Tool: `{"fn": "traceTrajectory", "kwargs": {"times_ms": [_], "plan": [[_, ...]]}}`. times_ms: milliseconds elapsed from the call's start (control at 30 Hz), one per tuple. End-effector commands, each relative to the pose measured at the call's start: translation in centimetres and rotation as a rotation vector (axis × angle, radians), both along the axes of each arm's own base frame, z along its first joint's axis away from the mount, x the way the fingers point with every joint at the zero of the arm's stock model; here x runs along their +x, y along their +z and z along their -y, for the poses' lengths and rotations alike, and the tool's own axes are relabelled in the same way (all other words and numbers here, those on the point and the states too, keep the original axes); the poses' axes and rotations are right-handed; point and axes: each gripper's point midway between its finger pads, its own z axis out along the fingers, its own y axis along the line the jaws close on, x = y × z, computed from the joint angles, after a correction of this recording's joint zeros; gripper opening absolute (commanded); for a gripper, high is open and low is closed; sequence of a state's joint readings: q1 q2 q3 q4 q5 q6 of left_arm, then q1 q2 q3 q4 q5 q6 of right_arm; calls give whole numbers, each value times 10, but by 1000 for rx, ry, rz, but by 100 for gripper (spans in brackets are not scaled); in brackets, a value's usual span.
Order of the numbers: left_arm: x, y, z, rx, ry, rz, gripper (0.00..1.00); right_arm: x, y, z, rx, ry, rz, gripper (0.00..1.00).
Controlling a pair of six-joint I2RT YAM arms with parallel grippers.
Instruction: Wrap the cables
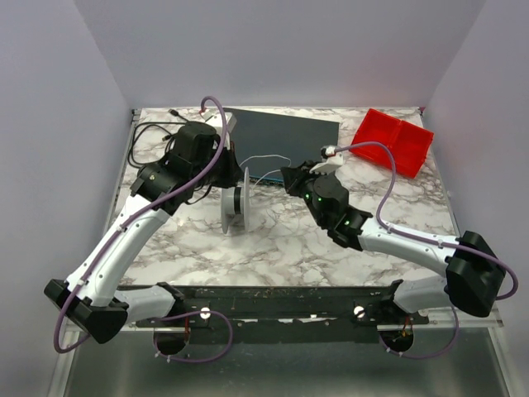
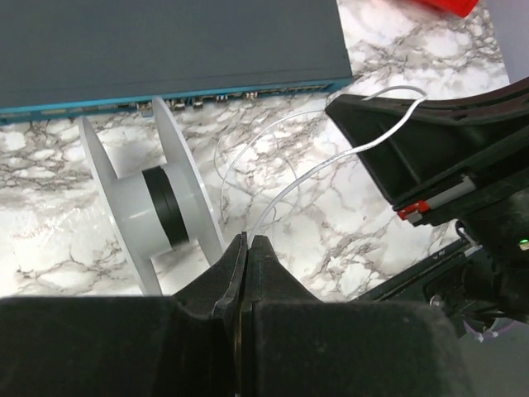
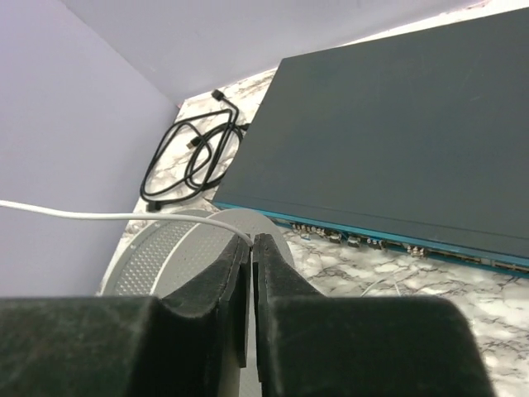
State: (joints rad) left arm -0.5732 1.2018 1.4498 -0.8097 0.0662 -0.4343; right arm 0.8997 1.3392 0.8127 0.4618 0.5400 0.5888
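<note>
The wire (image 2: 331, 164) is running from between the left fingers (image 2: 238, 258) ahead and rightward to the right fingers (image 3: 241, 256), and the left pair is shut on it while the right pair is closing on it. The spool (image 2: 153, 215) is standing on the bench (image 1: 273, 248) just left of the left fingers and farther left of the right fingers. The flat box (image 3: 397, 141) is lying ahead of both pairs. The cord (image 3: 190, 157) is lying coiled ahead and left of the right fingers, beside the box. The tray (image 1: 395, 141) is sitting well apart from the right fingers, on the side opposite the spool.
</note>
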Motion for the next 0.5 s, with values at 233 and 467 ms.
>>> {"fn": "traceTrajectory", "kwargs": {"times_ms": [233, 467], "plan": [[-9, -6, -4, -37, -17, -20, 0, -13, 2, -1, -55, -4, 6, 16], [-19, 11, 2, -86, -62, -16, 0, -8, 8, -8, -18, 4, 76, 55]]}}
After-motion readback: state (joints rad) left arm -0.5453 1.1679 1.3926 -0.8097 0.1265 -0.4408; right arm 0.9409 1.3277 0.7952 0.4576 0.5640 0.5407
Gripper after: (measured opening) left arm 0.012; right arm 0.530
